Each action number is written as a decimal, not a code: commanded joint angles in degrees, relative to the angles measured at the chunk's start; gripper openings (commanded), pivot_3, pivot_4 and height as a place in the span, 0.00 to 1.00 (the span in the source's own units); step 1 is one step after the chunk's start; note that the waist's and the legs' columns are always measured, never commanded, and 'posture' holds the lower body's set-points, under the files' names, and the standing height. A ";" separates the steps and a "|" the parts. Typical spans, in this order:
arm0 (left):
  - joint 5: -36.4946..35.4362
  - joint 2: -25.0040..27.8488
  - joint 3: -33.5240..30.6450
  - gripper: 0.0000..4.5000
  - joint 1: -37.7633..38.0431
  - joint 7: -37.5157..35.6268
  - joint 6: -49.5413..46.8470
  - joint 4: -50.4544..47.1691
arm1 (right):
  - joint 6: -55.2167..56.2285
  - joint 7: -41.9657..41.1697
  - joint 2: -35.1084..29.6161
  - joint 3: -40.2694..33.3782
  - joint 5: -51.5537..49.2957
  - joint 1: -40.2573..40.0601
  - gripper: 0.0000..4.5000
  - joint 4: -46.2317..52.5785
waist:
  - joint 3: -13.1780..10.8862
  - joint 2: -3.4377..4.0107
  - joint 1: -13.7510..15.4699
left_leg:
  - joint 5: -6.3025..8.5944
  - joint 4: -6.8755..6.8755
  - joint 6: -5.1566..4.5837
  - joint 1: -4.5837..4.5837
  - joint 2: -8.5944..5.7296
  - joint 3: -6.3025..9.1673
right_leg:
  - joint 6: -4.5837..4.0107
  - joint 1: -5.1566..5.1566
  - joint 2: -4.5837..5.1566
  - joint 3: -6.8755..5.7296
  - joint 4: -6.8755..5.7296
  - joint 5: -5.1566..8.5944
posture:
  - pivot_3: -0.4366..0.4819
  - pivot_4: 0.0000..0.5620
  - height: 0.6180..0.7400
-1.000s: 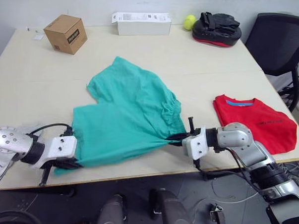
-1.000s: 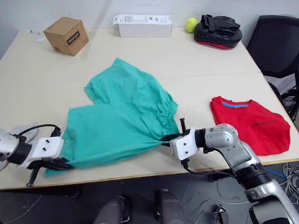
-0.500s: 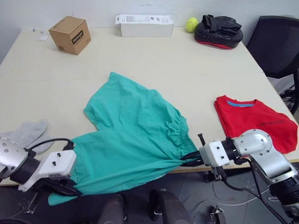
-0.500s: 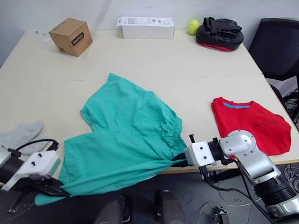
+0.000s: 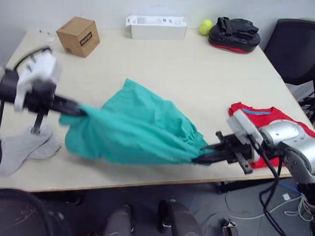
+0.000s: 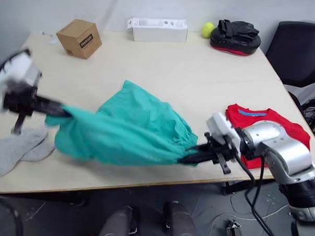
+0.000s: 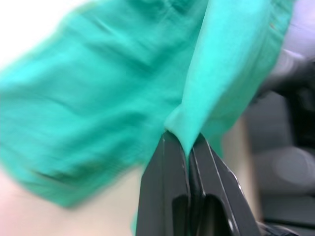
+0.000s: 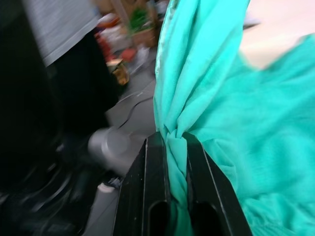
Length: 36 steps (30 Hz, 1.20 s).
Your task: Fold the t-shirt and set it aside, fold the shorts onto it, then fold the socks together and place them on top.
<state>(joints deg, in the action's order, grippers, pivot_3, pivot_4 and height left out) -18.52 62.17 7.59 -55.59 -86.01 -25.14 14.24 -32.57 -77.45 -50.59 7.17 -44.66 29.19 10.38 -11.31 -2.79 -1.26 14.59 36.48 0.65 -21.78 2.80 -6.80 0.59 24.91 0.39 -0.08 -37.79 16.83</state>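
The shorts point(image 5: 136, 130), one large teal garment, hang stretched in the air between two robot grippers above the near part of a pale table point(image 5: 165, 61), with the far leg draping back onto the tabletop. The left gripper point(image 5: 79, 111) is clamped on the cloth at one end, its two black fingers point(image 7: 170, 196) pinched tight on a fold in the left wrist view. The right gripper point(image 5: 203, 157) is likewise clenched on a bunched edge at the other end, the fabric squeezed between its fingers point(image 8: 150, 196) in the right wrist view.

The single red t-shirt point(image 5: 262, 120) lies on the table's near right corner, just behind the right arm, looking already folded into a compact shape with its blue neck band up. That first step appears done. The shorts are judged to be mid-fold: lifted and spread, not yet doubled over and not yet on the t-shirt. Two grey socks point(image 5: 23, 148) lie flat side by side and overlapping near the left front edge, below the left arm, untouched by either gripper; pairing them and setting them on the pile remains.

Along the far edge sit one brown cardboard box point(image 5: 78, 36), one long white box point(image 5: 156, 27), one yellow-green ball point(image 5: 206, 27) and one black-and-red padded item point(image 5: 234, 32). One black office chair point(image 5: 299, 51) stands beyond the table's right side.
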 commanded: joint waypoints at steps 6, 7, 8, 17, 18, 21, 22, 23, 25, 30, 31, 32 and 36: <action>22.82 -23.75 7.77 0.00 -26.21 25.30 35.94 46.09 | -4.61 16.01 5.32 -6.55 4.63 0.90 0.01 -5.72 | 0.02 -0.02 0.20 | 0.20 0.87 -0.31 -1.12 0.02 -0.15 | 0.45 0.79 0.13 0.08 -0.12 -0.27 | 0.48 0.27 1.00; 24.40 -25.53 7.85 0.00 -27.51 29.36 38.69 49.46 | -4.93 17.59 5.47 -6.66 5.53 0.48 0.01 -5.74 | 0.02 -0.02 -0.19 | 0.21 0.93 -0.31 -1.26 0.03 -0.16 | 0.50 0.87 0.14 0.08 -0.07 -0.29 | 0.48 0.27 1.00; 26.07 -27.58 8.23 0.00 -28.25 33.62 40.60 52.43 | -5.13 19.28 5.66 -6.83 6.44 -0.41 0.01 -5.37 | 0.02 -0.02 -0.36 | 0.22 0.93 -0.31 -1.44 0.02 -0.24 | 0.57 1.06 0.17 0.14 -0.06 -0.33 | 0.48 0.27 1.00; 35.77 -34.55 11.09 0.13 -25.74 42.99 43.96 61.98 | -10.86 29.89 7.65 -7.84 9.83 -3.41 0.14 -1.74 | 0.01 -0.04 -0.51 | 0.11 0.88 -0.02 -1.51 0.02 -0.57 | 0.62 1.49 0.08 0.41 -0.35 -0.33 | 0.48 0.27 1.00; 36.02 -34.60 10.74 0.19 -25.43 43.32 43.75 62.14 | -11.37 30.23 7.78 -8.02 9.67 -3.48 0.20 -1.32 | 0.01 -0.04 -0.53 | 0.10 0.88 -0.02 -1.49 0.02 -0.57 | 0.62 1.49 0.07 0.41 -0.40 -0.33 | 0.48 0.27 1.00; 36.19 -34.59 9.38 0.40 -25.13 44.72 42.78 62.43 | -12.33 31.45 7.95 -9.15 9.36 -3.45 0.42 -0.44 | 0.01 -0.04 -0.44 | 0.13 0.88 -0.17 -1.46 0.00 -0.49 | 0.56 1.49 0.06 0.40 -0.54 -0.36 | 0.48 0.27 1.00; 36.00 -34.50 8.77 0.47 -25.18 45.22 42.36 62.50 | -12.63 31.96 8.01 -9.70 9.23 -3.26 0.51 -0.36 | 0.01 -0.04 -0.38 | 0.16 0.89 -0.23 -1.47 -0.01 -0.45 | 0.56 1.49 0.06 0.39 -0.57 -0.36 | 0.48 0.27 1.00; 35.57 -34.34 7.90 0.53 -25.33 45.67 41.63 62.54 | -12.88 32.43 8.06 -10.29 9.21 -3.00 0.57 -0.32 | 0.01 -0.04 -0.35 | 0.15 0.89 -0.23 -1.48 -0.02 -0.43 | 0.56 1.48 0.07 0.38 -0.59 -0.36 | 0.48 0.27 1.00; 34.23 -34.00 5.58 0.67 -25.81 46.08 39.97 62.55 | -12.88 33.13 8.26 -11.64 9.14 -2.45 0.73 -0.42 | 0.01 -0.04 -0.37 | 0.15 0.91 -0.23 -1.48 -0.04 -0.43 | 0.56 1.48 0.08 0.39 -0.64 -0.36 | 0.48 0.27 1.00; 31.67 -32.19 0.69 0.99 -26.11 42.44 40.39 61.50 | -9.93 32.97 8.03 -13.86 9.74 -1.95 1.00 1.55 | 0.01 -0.04 -0.43 | 0.04 0.92 -0.05 -1.48 -0.02 -0.46 | 0.56 1.49 0.08 0.34 -0.65 -0.36 | 0.48 0.27 1.00; 30.77 -31.51 -0.28 0.99 -25.78 39.68 41.08 60.98 | -8.23 32.10 7.44 -13.61 10.48 -2.39 1.00 3.62 | 0.01 -0.04 -0.49 | 0.04 0.91 -0.04 -1.48 -0.02 -0.45 | 0.56 1.49 0.08 0.33 -0.65 -0.36 | 0.48 0.27 1.00; 29.73 -30.63 -1.15 0.99 -25.07 35.87 42.53 60.19 | -6.29 31.06 6.83 -13.11 11.34 -3.18 1.00 6.25 | 0.01 -0.03 -0.58 | 0.03 0.91 -0.02 -1.48 -0.02 -0.47 | 0.56 1.50 0.06 0.34 -0.66 -0.36 | 0.48 0.27 1.00; 26.42 -26.42 -2.05 0.99 -19.31 19.52 49.83 55.17 | 3.50 26.77 3.90 -8.03 18.28 -8.51 1.00 16.32 | 0.02 -0.03 -0.63 | 0.00 0.81 0.11 -1.41 0.03 -0.46 | 0.49 1.50 0.00 0.27 -0.66 -0.31 | 0.48 0.27 1.00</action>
<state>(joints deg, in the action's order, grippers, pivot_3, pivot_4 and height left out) 10.05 34.03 6.52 -76.74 -59.93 21.25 72.35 -33.75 -48.62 -45.44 -2.55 -29.15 22.24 21.68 -11.29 -2.81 -1.89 14.59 37.29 0.76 -23.18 2.83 -7.26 1.08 26.40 0.37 0.18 -38.46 16.53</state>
